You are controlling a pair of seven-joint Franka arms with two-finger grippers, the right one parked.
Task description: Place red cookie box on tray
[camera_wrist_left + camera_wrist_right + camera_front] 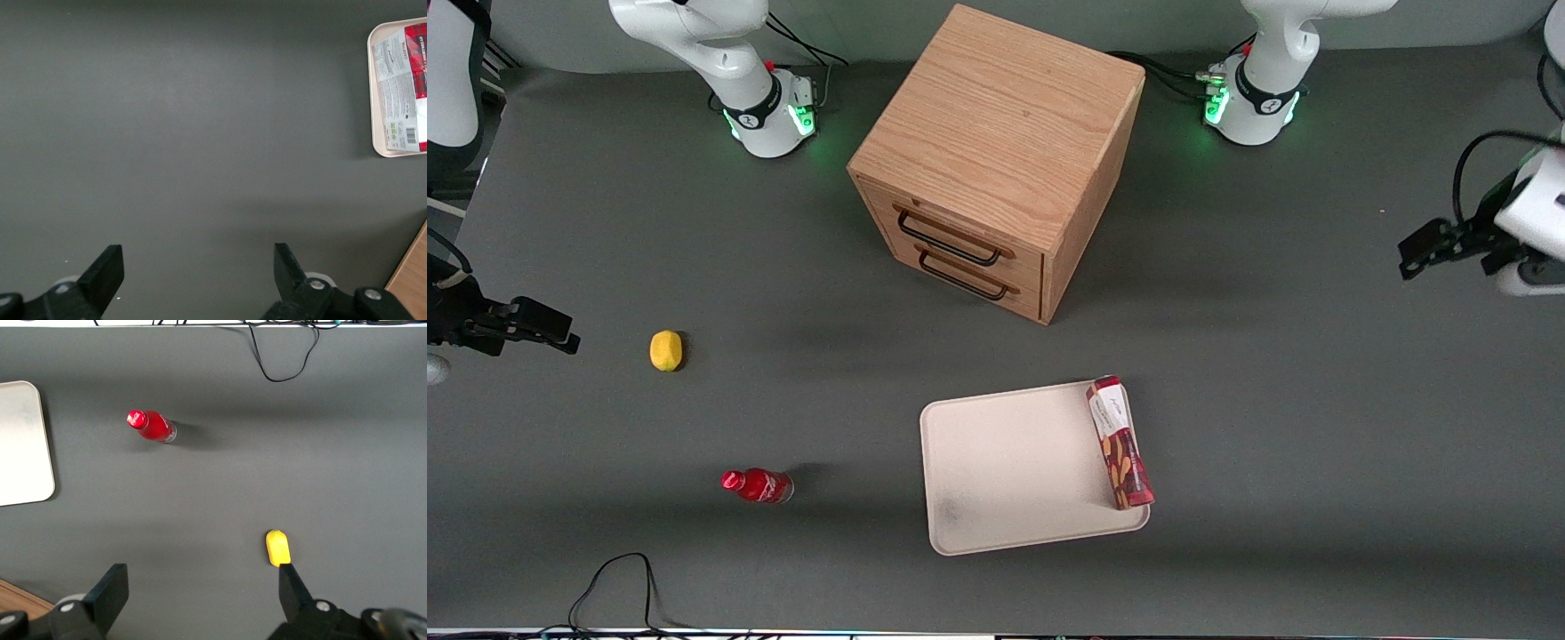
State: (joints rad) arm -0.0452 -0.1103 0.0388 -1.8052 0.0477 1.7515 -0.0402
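Note:
The red cookie box lies flat on the cream-white tray, along the tray's short side toward the working arm's end of the table. In the left wrist view one end of the box shows with its white label panel, resting on a corner of the tray. My gripper hangs high over bare mat at the working arm's end of the table, well away from the tray. It is open with nothing between its fingers.
A wooden two-drawer cabinet stands farther from the front camera than the tray. A small red bottle and a yellow lemon-like object lie toward the parked arm's end. A black cable loops at the table's near edge.

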